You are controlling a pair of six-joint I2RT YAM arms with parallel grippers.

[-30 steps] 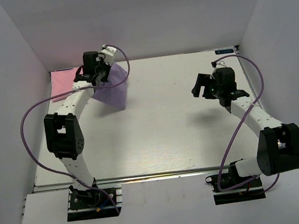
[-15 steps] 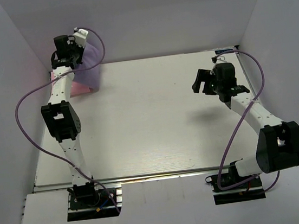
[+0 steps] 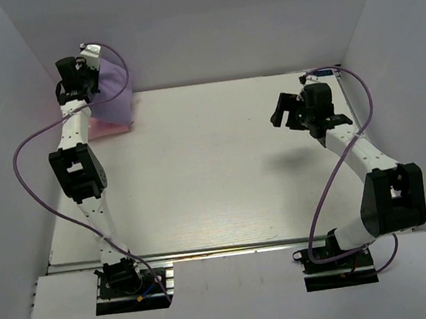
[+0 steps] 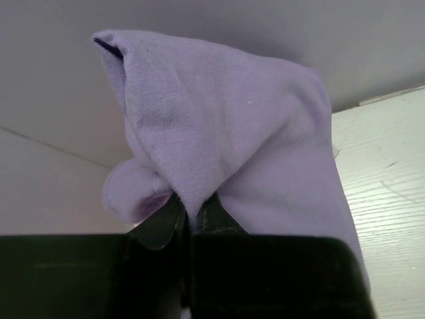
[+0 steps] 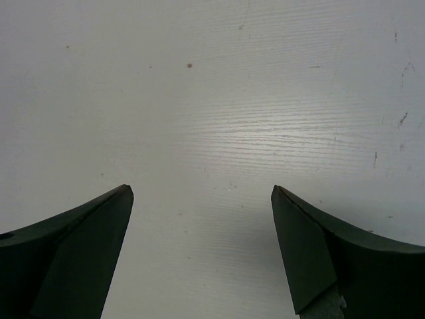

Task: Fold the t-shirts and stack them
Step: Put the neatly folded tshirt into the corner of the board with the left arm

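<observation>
The lavender t-shirt (image 3: 115,90) hangs bunched in the air at the far-left corner, above the pink t-shirt (image 3: 108,127), which lies flat on the table. My left gripper (image 3: 89,89) is shut on a pinched fold of it. In the left wrist view, the lavender t-shirt (image 4: 226,133) drapes up and to the right from my left gripper (image 4: 192,216), hiding the pink one. Over the right side of the table hovers my right gripper (image 3: 284,109), open and holding nothing. The right wrist view shows only bare table between the tips of my right gripper (image 5: 202,193).
White walls (image 3: 28,112) enclose the table on the left, back and right, and the left arm reaches close to the back-left corner. Purple cables (image 3: 29,151) loop beside both arms. A small dark tag (image 3: 319,73) sits at the table's far right edge.
The left arm has swung left and farther back with the lavender t-shirt, lifting it from beside the pink one to above it. The right arm shifted slightly farther back.
</observation>
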